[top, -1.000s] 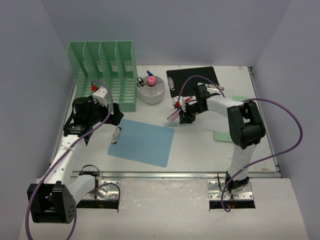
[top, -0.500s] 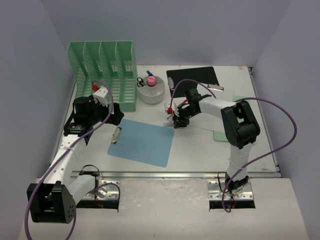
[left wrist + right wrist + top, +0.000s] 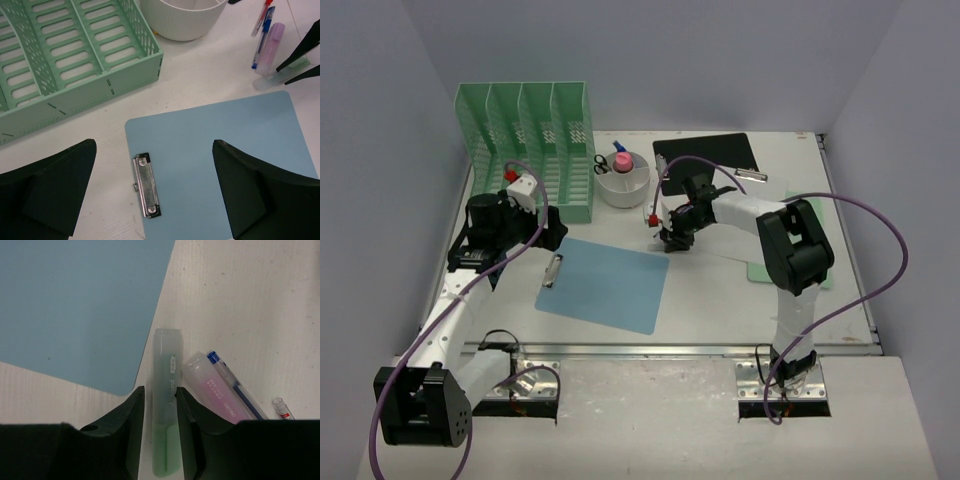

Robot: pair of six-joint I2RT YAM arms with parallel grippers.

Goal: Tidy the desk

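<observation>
The white desk (image 3: 720, 300) carries a blue clipboard (image 3: 605, 285) lying flat at centre left. My right gripper (image 3: 672, 240) is low at the clipboard's far right corner. In the right wrist view, the right gripper (image 3: 160, 392) is part open around a green highlighter (image 3: 167, 370) that lies along the desk beside the clipboard (image 3: 75, 300). A pink highlighter (image 3: 212, 385) and a blue pen (image 3: 235, 385) lie just right of it. My left gripper (image 3: 154, 145) hovers wide open above the clipboard's metal clip (image 3: 146, 185), holding nothing.
A mint-green file rack (image 3: 525, 140) stands at the back left, with a white cup (image 3: 623, 185) of scissors and a pink item beside it. A black clipboard (image 3: 705, 155) lies at the back. A pale green sheet (image 3: 760, 270) lies under the right arm. A red pen (image 3: 261, 17) lies near the cup.
My right gripper has moved left across the desk toward the blue clipboard's corner, staying low. The left arm has not moved.
</observation>
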